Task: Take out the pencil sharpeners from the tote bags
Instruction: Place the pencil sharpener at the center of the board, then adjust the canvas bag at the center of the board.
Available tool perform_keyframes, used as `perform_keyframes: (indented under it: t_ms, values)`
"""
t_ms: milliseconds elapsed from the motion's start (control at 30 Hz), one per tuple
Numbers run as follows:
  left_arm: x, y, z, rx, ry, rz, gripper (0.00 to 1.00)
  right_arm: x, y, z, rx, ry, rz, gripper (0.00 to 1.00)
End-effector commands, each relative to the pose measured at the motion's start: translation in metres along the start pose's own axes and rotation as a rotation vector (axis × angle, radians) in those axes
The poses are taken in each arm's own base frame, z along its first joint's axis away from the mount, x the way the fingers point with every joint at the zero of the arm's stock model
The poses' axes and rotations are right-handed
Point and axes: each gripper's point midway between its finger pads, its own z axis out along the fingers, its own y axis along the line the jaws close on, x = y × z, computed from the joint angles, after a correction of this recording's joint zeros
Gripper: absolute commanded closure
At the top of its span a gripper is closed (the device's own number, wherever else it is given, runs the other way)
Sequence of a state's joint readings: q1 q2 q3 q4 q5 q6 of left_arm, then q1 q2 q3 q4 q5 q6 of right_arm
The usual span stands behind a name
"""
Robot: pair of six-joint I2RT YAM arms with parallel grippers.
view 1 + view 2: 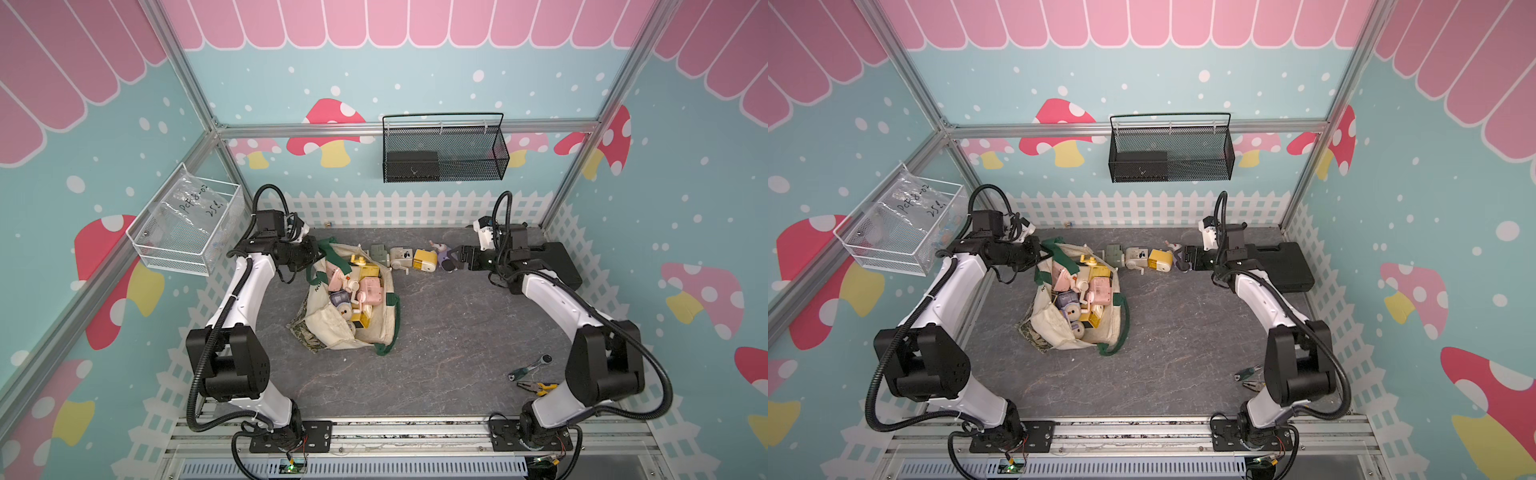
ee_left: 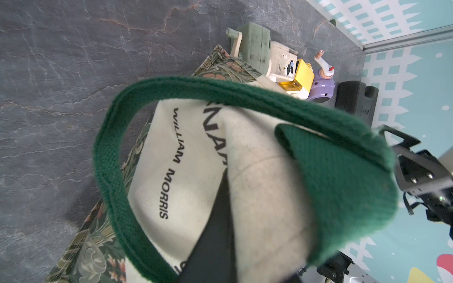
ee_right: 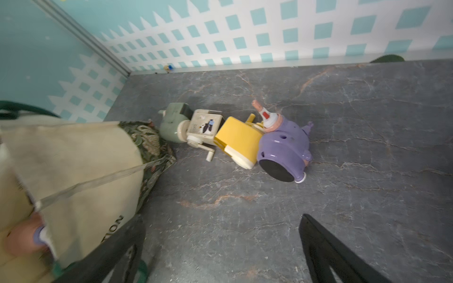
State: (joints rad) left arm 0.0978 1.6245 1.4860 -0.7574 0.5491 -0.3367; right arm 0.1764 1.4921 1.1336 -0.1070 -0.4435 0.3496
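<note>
The left tool pinches the tote bag by its top edge (lettering legible only from that wrist); the right tool gapes empty, its wrist view showing the purple sharpener clear ahead; pencil sharpeners fill the bag.

Soft, even light from above fills both top views; the desk looks matte and the bag throws only a faint shadow beside it. In the left wrist view the green strap sits close and blurred. In the right wrist view the near cloth is soft too, while the purple sharpener stays sharp, with small glints and a black base
</note>
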Motion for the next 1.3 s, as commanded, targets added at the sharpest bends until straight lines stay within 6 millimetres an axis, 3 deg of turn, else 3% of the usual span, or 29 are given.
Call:
perform_keyframes:
  t_ms: [0, 67, 167, 200, 233, 300, 333, 500, 700, 867, 967, 1067, 1100, 1267]
  values:
    - [-0.01, -0.013, -0.01, 0.049, -0.043, 0.032, 1.0, -0.034, 0.052, -0.04, -0.116, -0.215, -0.223, 0.0]
    - [-0.01, -0.013, -0.009, 0.05, -0.04, 0.03, 1.0, -0.037, 0.062, -0.063, -0.126, -0.325, -0.241, 0.01]
    - [-0.01, -0.013, -0.009, 0.052, -0.038, 0.031, 1.0, -0.022, 0.055, -0.07, -0.136, -0.402, -0.116, 0.0]
    - [-0.009, -0.013, -0.009, 0.051, -0.038, 0.03, 1.0, -0.013, 0.064, -0.066, -0.207, -0.385, -0.132, 0.05]
    - [-0.009, -0.012, -0.008, 0.049, -0.036, 0.029, 1.0, -0.006, 0.082, -0.064, -0.323, -0.366, -0.168, 0.18]
    - [-0.008, -0.013, -0.007, 0.052, -0.032, 0.029, 1.0, 0.004, 0.094, -0.049, -0.393, -0.294, -0.158, 0.37]
    - [-0.008, -0.014, -0.007, 0.053, -0.033, 0.033, 1.0, 0.01, 0.1, -0.038, -0.4, -0.241, -0.17, 0.4]
    - [-0.009, -0.016, -0.009, 0.052, -0.039, 0.04, 1.0, 0.045, 0.15, 0.006, -0.425, -0.029, -0.267, 0.34]
    - [-0.009, -0.017, -0.012, 0.054, -0.045, 0.043, 1.0, 0.067, 0.171, 0.047, -0.425, 0.084, -0.237, 0.31]
    - [-0.01, -0.018, -0.011, 0.056, -0.045, 0.045, 1.0, 0.081, 0.18, 0.077, -0.415, 0.171, -0.225, 0.35]
    - [-0.01, -0.018, -0.013, 0.054, -0.047, 0.044, 1.0, 0.086, 0.188, 0.09, -0.42, 0.206, -0.227, 0.47]
    - [-0.01, -0.017, -0.012, 0.052, -0.047, 0.046, 1.0, 0.094, 0.189, 0.1, -0.428, 0.247, -0.215, 0.73]
    - [-0.01, -0.017, -0.013, 0.051, -0.049, 0.046, 1.0, 0.096, 0.193, 0.098, -0.447, 0.256, -0.214, 0.83]
    - [-0.01, -0.019, -0.015, 0.052, -0.053, 0.048, 1.0, 0.105, 0.207, 0.083, -0.474, 0.251, -0.25, 1.0]
